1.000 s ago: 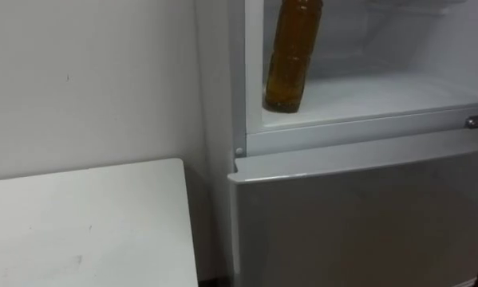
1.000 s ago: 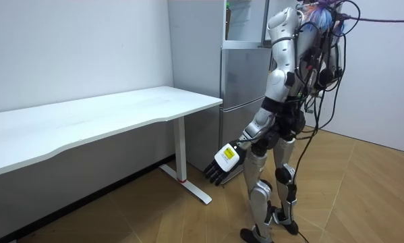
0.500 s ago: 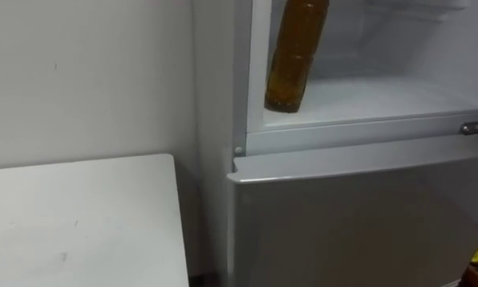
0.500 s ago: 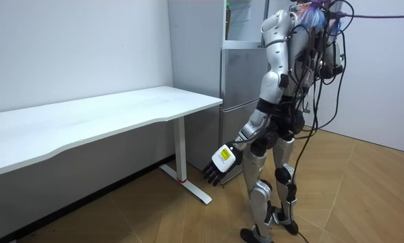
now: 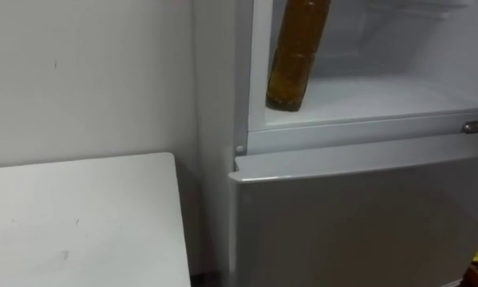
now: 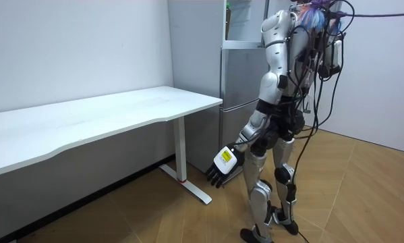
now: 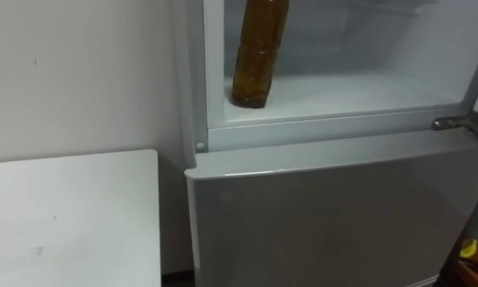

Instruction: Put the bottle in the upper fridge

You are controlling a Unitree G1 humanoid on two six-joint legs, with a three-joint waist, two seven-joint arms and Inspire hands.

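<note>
1. The amber-brown ribbed plastic bottle (image 5: 296,56) stands upright at 12 o'clock in my eye view. It is on the white floor of the open upper fridge compartment (image 5: 382,97), in the front left corner, probably the easiest spot to reach.
2. Nothing touches it, so I judge the placing done.
3. My left hand (image 6: 220,165) hangs at 7 o'clock from the hips in the room view, fingers loose and empty, well away from the fridge.
4. The grey lower fridge door (image 5: 358,215) sits closed at 5 o'clock, and the flat white table (image 5: 79,223) is at 8 o'clock.
5. Closing the upper door probably remains; the bottle is near the lip.
</note>
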